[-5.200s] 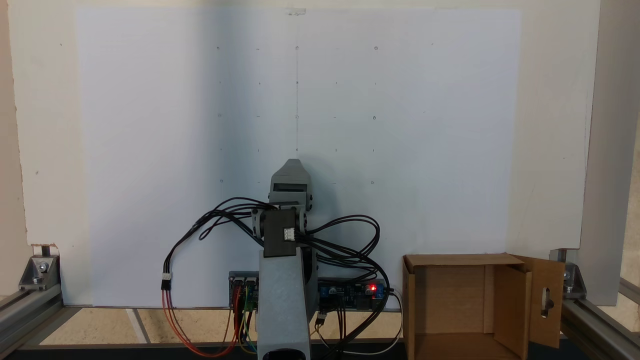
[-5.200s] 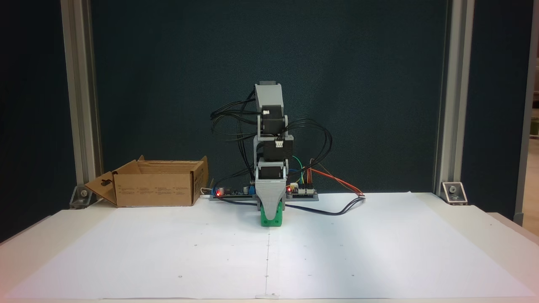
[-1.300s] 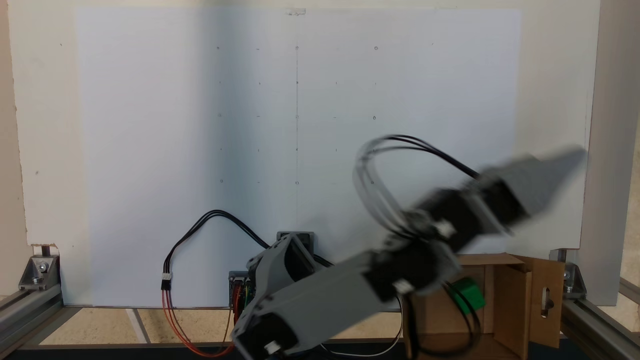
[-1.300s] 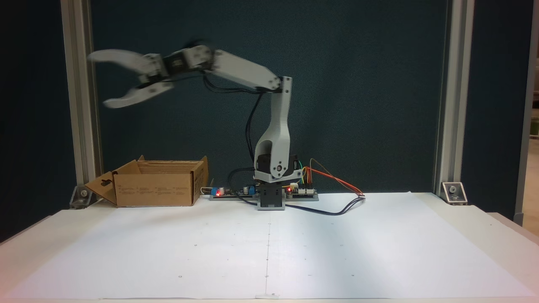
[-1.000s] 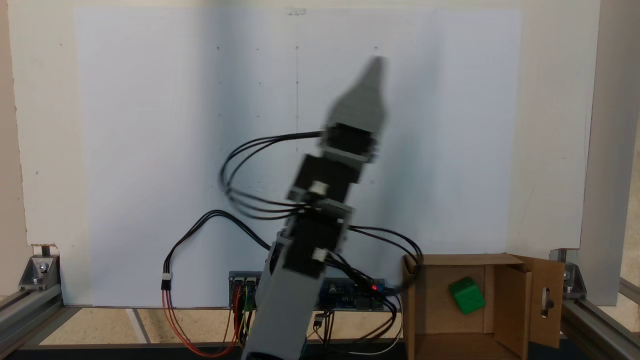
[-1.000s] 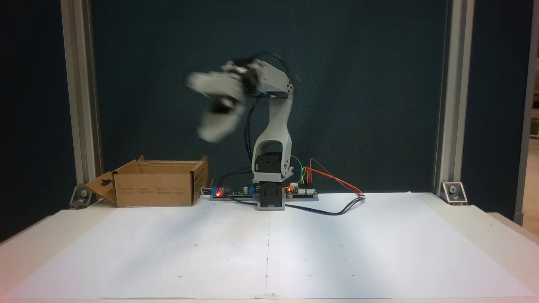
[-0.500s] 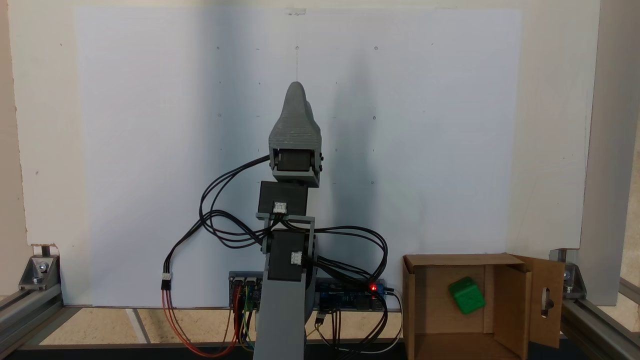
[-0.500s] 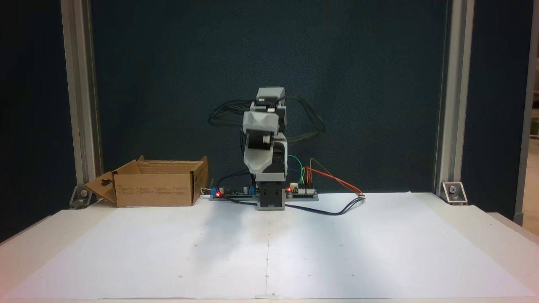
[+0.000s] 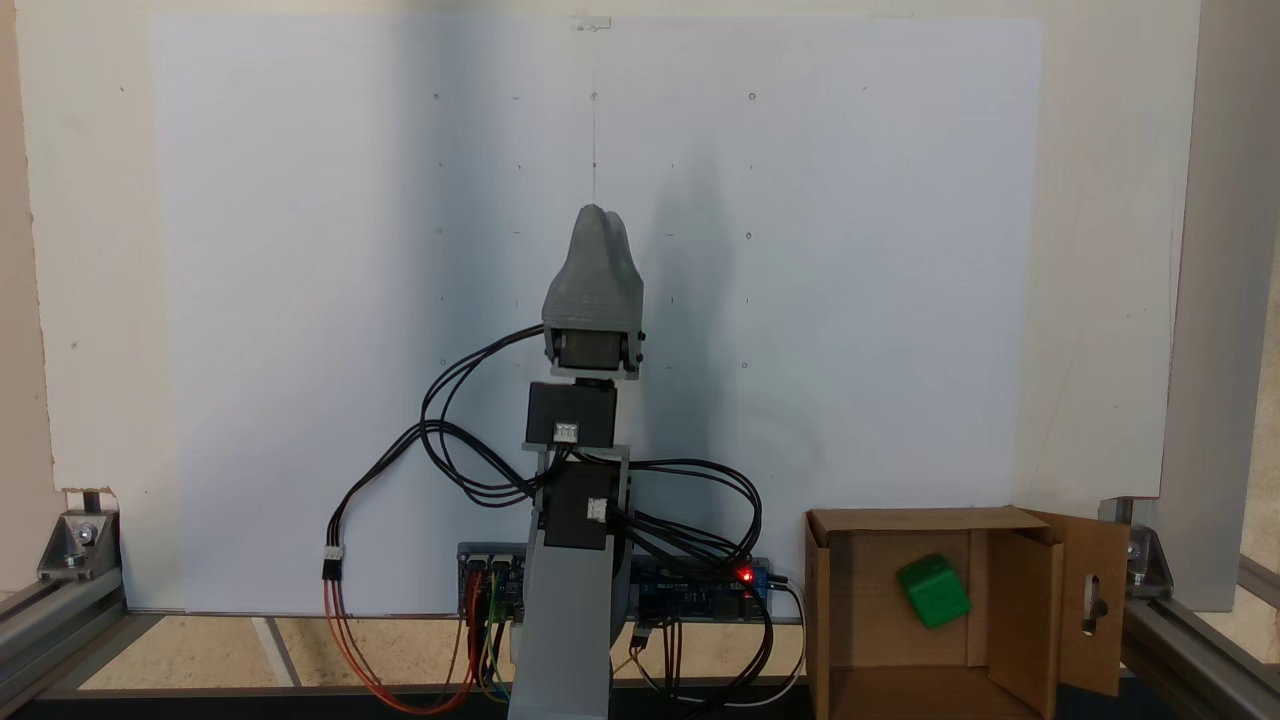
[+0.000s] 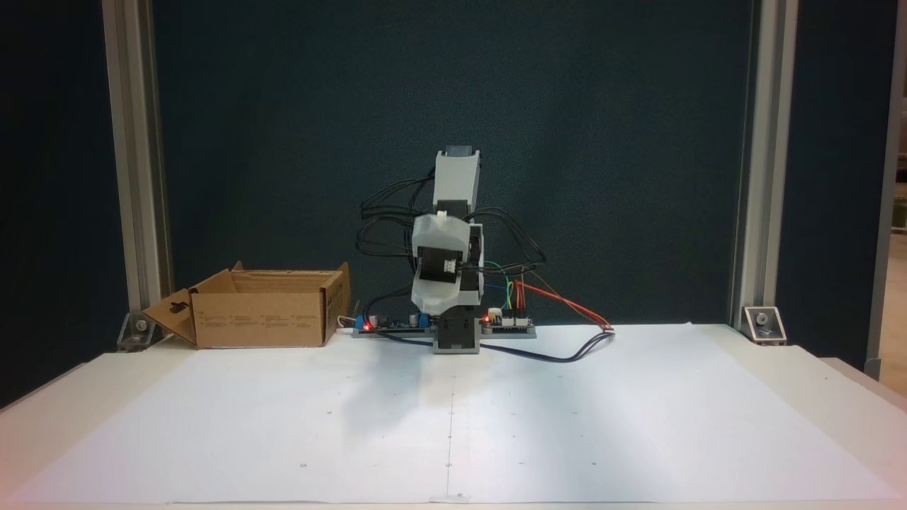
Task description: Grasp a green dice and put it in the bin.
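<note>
Hanging mid-frame above the white paper sheet [image 9: 300,300], gripper [image 9: 598,215] pointing up-frame, its jaws overlapping, so parted or together: cannot tell. Lying inside the cardboard bin [image 9: 1090,600], lower right of the frame, green dice [image 9: 933,591], tilted on the floor. Likely handling as light, rigid, smooth; best pinching across two opposite flat faces.

Bin [image 9: 1090,600] looks like plain matt brown cardboard, green dice [image 9: 933,591] smooth plastic, pincer [image 9: 598,213] matt grey plastic, counter [image 10: 638,425] covered in white paper.
</note>
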You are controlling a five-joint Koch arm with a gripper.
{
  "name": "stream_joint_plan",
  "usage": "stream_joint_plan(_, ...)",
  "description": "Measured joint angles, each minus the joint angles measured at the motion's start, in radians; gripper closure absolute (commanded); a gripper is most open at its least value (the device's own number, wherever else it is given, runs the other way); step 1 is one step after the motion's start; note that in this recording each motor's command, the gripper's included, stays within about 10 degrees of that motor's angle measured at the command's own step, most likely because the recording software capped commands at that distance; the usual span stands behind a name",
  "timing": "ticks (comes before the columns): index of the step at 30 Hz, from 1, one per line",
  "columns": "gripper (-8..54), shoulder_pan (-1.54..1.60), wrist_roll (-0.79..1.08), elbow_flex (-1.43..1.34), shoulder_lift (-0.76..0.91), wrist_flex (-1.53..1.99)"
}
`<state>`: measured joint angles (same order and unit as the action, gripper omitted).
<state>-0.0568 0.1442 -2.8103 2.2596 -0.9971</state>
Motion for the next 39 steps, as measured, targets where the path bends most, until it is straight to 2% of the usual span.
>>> stream_joint_plan(11,2.0,0.002,-0.003,-0.193,-0.002,-0.413)
stream_joint_plan(39,1.0,0.002,-0.003,-0.267,-0.002,-0.5)
